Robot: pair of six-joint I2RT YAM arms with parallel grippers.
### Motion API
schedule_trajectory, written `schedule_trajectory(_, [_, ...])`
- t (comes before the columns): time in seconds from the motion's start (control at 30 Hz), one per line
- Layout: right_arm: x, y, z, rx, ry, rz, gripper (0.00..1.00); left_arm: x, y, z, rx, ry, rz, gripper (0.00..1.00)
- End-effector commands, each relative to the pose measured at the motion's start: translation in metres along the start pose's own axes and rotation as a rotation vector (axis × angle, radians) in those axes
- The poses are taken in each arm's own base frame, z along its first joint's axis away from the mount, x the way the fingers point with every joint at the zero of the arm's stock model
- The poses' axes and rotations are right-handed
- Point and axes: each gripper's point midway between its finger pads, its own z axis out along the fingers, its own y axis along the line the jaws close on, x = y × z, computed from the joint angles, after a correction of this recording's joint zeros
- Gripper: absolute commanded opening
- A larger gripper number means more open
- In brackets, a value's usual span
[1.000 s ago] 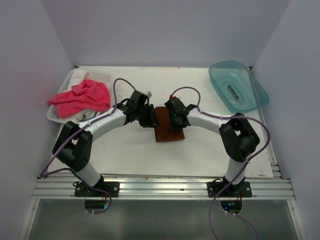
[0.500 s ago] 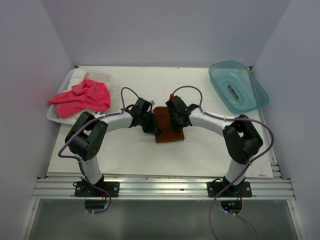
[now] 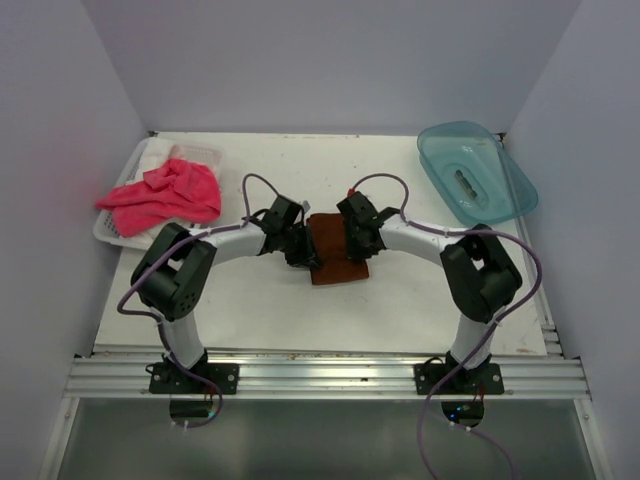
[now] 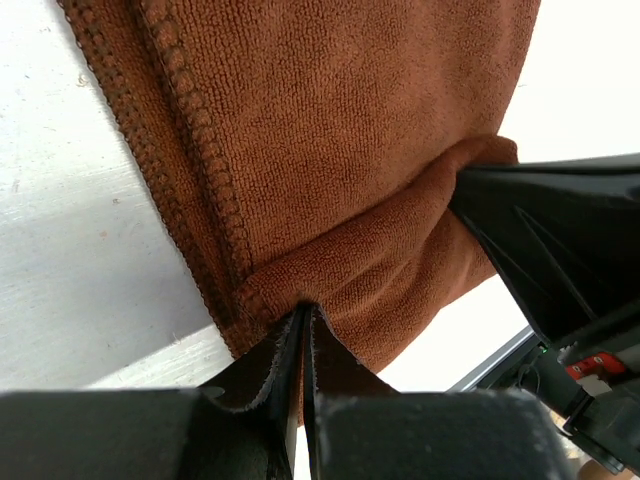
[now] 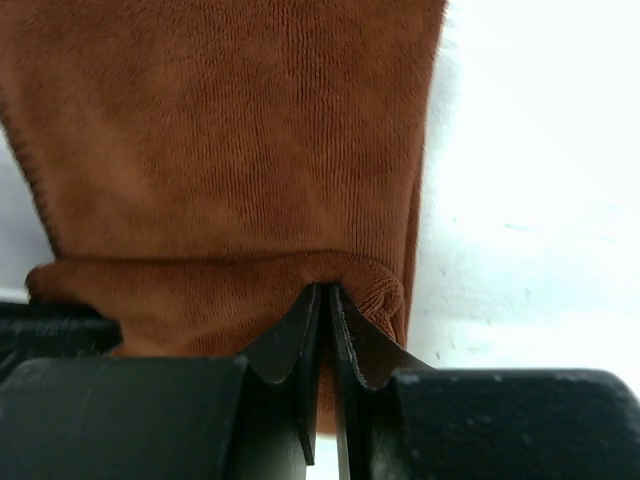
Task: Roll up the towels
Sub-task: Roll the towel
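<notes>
White table boxed in by pale lavender walls, top cam looking down w/ both arm bases along the bottom edge. Dead centre of the frame is the small rust-brown terry-cloth towel, lying on the table, and both arms curve in to meet over it. Left gripper sits at the towel's left edge and right gripper on its right side. They face each other w/ just the cloth between them.

Left wrist cam: jaws nearly together, pinching a thin bit of brown cloth at bottom centre. A fold of the towel runs from there up to the right, where a black finger of the right gripper meets it. Stitched hem runs down the left of the frame.

Right wrist cam: same deal, jaws narrow, clamped on a rolled-over lip of the towel in the lower middle. Rest of the towel spreads flat up the frame, bare table on the right.

Other one, the bright pink-red towel, is crumpled at mid-left over a white plastic basket, well apart from both grippers. Upper right has a see-through teal plastic tub. Can't tell what's in it.
</notes>
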Motion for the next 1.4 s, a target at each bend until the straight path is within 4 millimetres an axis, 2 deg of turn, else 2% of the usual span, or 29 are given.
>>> schedule_trajectory(0.0, [-0.013,0.004,0.015,0.009,-0.003,-0.024,0.11,0.002,0.012,0.006,-0.039,0.007,0.026,0.07])
schedule_trajectory(0.03, [-0.010,0.002,0.021,0.019,0.014,-0.045,0.11,0.004,0.012,0.005,-0.033,0.007,0.027,0.07])
schedule_trajectory(0.13, [-0.021,0.005,0.021,0.000,-0.014,-0.072,0.11,0.014,0.011,-0.001,-0.022,0.010,0.019,0.07])
schedule_trajectory(0.17, [-0.023,0.005,0.022,-0.016,-0.016,-0.077,0.11,0.027,0.013,0.000,-0.025,0.030,0.010,0.07])
schedule_trajectory(0.37, [-0.038,0.014,0.012,-0.116,-0.030,-0.167,0.11,0.080,-0.008,-0.002,0.011,0.107,0.029,0.07])
schedule_trajectory(0.43, [-0.041,0.020,0.002,-0.162,-0.036,-0.221,0.11,0.087,-0.016,-0.008,0.032,0.113,0.045,0.07])
schedule_trajectory(0.47, [-0.041,0.023,-0.004,-0.185,-0.037,-0.230,0.12,0.087,-0.017,-0.012,0.032,0.111,0.055,0.07])
schedule_trajectory(0.57, [-0.059,0.024,-0.033,-0.190,-0.090,-0.228,0.17,0.073,-0.025,-0.029,0.004,0.053,0.104,0.09])
schedule_trajectory(0.6, [-0.065,0.025,-0.050,-0.200,-0.116,-0.217,0.19,0.071,-0.026,-0.038,-0.008,0.045,0.115,0.09])
schedule_trajectory(0.63, [-0.069,0.026,-0.058,-0.208,-0.134,-0.207,0.28,0.060,-0.035,-0.043,-0.006,0.009,0.134,0.10])
schedule_trajectory(0.7, [-0.078,0.028,-0.081,-0.232,-0.185,-0.174,0.35,0.053,-0.040,-0.053,-0.019,-0.015,0.166,0.11])
schedule_trajectory(0.73, [-0.082,0.026,-0.087,-0.221,-0.207,-0.161,0.42,0.045,-0.047,-0.057,-0.014,-0.040,0.181,0.11])
schedule_trajectory(0.8, [-0.079,0.022,-0.095,-0.212,-0.220,-0.136,0.44,0.040,-0.050,-0.062,-0.021,-0.053,0.209,0.12])
schedule_trajectory(0.83, [-0.082,0.019,-0.105,-0.216,-0.244,-0.101,0.45,0.036,-0.052,-0.064,-0.031,-0.065,0.217,0.12])
schedule_trajectory(0.9, [-0.072,0.009,-0.105,-0.194,-0.239,-0.066,0.44,0.032,-0.053,-0.065,-0.034,-0.077,0.249,0.13])
schedule_trajectory(0.93, [-0.071,0.006,-0.111,-0.194,-0.249,-0.025,0.42,0.028,-0.056,-0.066,-0.039,-0.093,0.267,0.14])
schedule_trajectory(0.97, [-0.060,-0.004,-0.105,-0.179,-0.224,0.005,0.41,0.025,-0.057,-0.066,-0.049,-0.101,0.298,0.17])
schedule_trajectory(1.03, [-0.051,-0.012,-0.103,-0.190,-0.197,0.080,0.37,0.017,-0.061,-0.065,-0.102,-0.126,0.342,0.21])
schedule_trajectory(1.07, [-0.042,-0.024,-0.101,-0.183,-0.182,0.117,0.36,0.016,-0.063,-0.066,-0.118,-0.133,0.384,0.27])
schedule_trajectory(1.1, [-0.039,-0.024,-0.102,-0.201,-0.179,0.147,0.36,0.016,-0.063,-0.065,-0.143,-0.131,0.409,0.30])
schedule_trajectory(1.13, [-0.034,-0.030,-0.101,-0.196,-0.176,0.164,0.36,0.014,-0.077,-0.067,-0.146,-0.161,0.451,0.35])
schedule_trajectory(1.17, [-0.024,-0.038,-0.098,-0.181,-0.160,0.179,0.36,0.011,-0.080,-0.069,-0.160,-0.178,0.500,0.47])
schedule_trajectory(1.27, [-0.003,-0.050,-0.091,-0.173,-0.102,0.212,0.36,0.015,-0.097,-0.067,-0.175,-0.187,0.619,0.60])
schedule_trajectory(1.37, [0.008,-0.063,-0.091,-0.154,-0.095,0.249,0.38,0.024,-0.107,-0.058,-0.201,-0.184,0.726,0.63])
